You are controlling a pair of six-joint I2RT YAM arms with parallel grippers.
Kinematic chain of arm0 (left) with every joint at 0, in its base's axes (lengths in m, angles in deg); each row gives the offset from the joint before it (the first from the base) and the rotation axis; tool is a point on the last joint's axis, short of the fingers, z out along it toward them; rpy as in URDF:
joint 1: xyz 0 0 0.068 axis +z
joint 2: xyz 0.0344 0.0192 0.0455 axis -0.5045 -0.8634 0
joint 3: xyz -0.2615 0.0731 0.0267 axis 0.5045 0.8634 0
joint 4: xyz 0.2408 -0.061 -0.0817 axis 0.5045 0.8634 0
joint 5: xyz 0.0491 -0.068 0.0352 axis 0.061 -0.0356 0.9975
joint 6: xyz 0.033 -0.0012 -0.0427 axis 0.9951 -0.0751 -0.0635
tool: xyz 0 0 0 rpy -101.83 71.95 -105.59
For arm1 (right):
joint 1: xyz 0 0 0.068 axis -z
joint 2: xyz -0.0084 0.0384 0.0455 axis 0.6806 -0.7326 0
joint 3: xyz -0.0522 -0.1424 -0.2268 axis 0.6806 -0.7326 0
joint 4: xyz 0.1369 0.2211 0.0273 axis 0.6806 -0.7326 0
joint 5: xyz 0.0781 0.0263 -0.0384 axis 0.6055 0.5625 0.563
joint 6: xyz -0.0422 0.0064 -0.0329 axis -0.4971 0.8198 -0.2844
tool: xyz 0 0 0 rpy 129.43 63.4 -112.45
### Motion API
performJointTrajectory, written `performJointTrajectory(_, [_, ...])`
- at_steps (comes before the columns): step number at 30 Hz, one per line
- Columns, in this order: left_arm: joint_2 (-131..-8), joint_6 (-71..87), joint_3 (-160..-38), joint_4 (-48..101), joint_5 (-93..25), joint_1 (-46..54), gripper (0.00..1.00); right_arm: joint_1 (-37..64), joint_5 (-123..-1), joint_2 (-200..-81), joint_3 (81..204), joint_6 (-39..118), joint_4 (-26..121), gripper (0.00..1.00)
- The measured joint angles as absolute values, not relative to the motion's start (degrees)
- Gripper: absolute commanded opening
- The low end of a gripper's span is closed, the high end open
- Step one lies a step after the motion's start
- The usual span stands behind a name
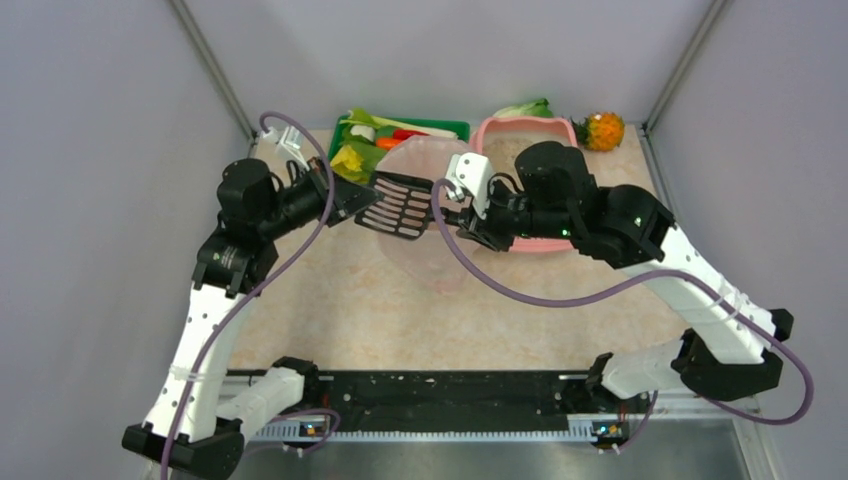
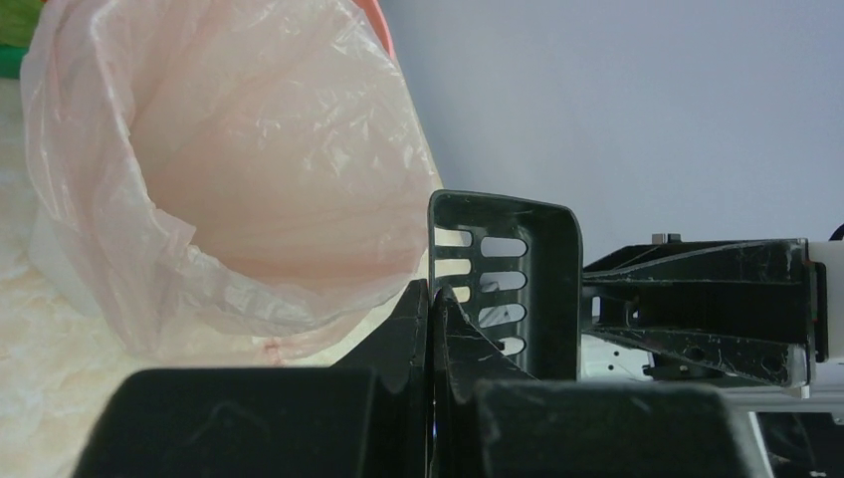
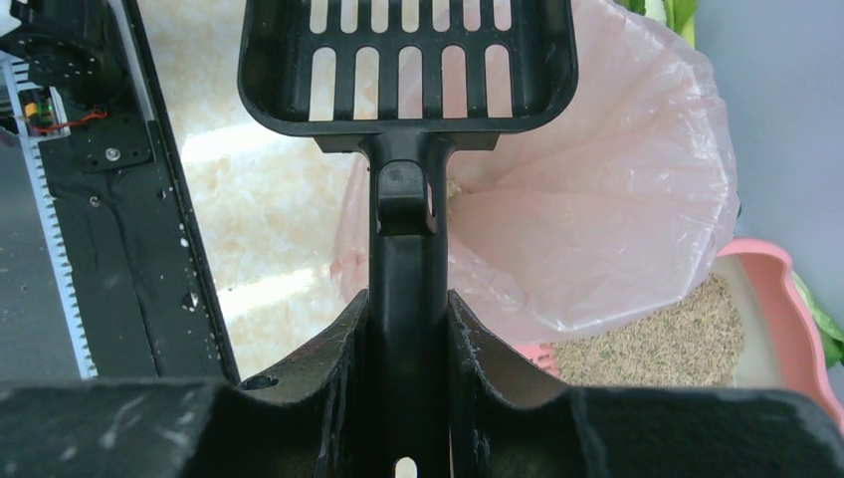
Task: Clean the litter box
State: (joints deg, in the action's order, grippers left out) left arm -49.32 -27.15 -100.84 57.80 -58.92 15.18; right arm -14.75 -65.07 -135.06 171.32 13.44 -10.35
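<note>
The pink litter box (image 1: 497,129) with beige litter sits at the back right, mostly behind my right arm; the right wrist view shows its rim (image 3: 779,299) and litter (image 3: 657,344). My right gripper (image 1: 447,213) (image 3: 408,309) is shut on the handle of a black slotted scoop (image 1: 400,205) (image 3: 408,60), held tilted over the bag-lined pink bin (image 1: 428,255) (image 3: 597,199). My left gripper (image 1: 358,200) (image 2: 432,294) is shut on the scoop's far edge (image 2: 508,269). The scoop holds nothing that I can see.
A green tray (image 1: 452,127) of vegetables stands at the back, left of the litter box. A leafy green (image 1: 527,107) and an orange pineapple-like toy (image 1: 603,130) lie at the back right. The bin's bag mouth (image 2: 249,169) gapes wide under the scoop.
</note>
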Motion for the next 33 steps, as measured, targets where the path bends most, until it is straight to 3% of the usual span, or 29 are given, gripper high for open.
performJointTrajectory(7, [-49.14, -32.02, -97.36, 55.11, -60.21, 15.34, 0.00, -14.73, -64.22, -132.94, 168.72, 13.68, -6.81, 0.32])
performJointTrajectory(13, [-49.06, -33.57, -97.23, 54.19, -60.40, 15.60, 0.00, -14.73, -63.30, -132.37, 168.37, 14.03, -4.62, 0.34])
performJointTrajectory(18, [-49.06, -34.08, -97.23, 54.15, -60.42, 15.80, 0.00, -14.69, -62.82, -132.33, 168.37, 14.08, -3.64, 0.20])
performJointTrajectory(21, [-49.06, -34.14, -97.21, 54.08, -60.66, 15.93, 0.00, -14.69, -62.43, -132.31, 168.37, 14.10, -3.59, 0.00])
performJointTrajectory(23, [-49.06, -34.16, -97.19, 54.10, -60.82, 15.97, 0.01, -14.69, -62.23, -132.33, 168.37, 14.08, -3.61, 0.00])
performJointTrajectory(24, [-49.06, -34.14, -97.17, 54.08, -60.86, 15.99, 0.09, -14.69, -62.14, -132.33, 168.37, 14.14, -3.61, 0.00])
performJointTrajectory(26, [-49.06, -33.84, -97.17, 54.17, -60.84, 16.01, 0.40, -14.67, -62.08, -132.33, 168.39, 14.51, -3.61, 0.00])
performJointTrajectory(28, [-49.10, -32.59, -97.45, 54.83, -60.64, 15.90, 0.59, -14.73, -61.44, -132.51, 168.46, 15.02, -3.13, 0.00])
performJointTrajectory(33, [-50.10, -25.14, -105.23, 63.48, -55.11, 15.27, 0.79, -14.40, -63.59, -134.01, 170.12, 17.03, -2.98, 0.00])
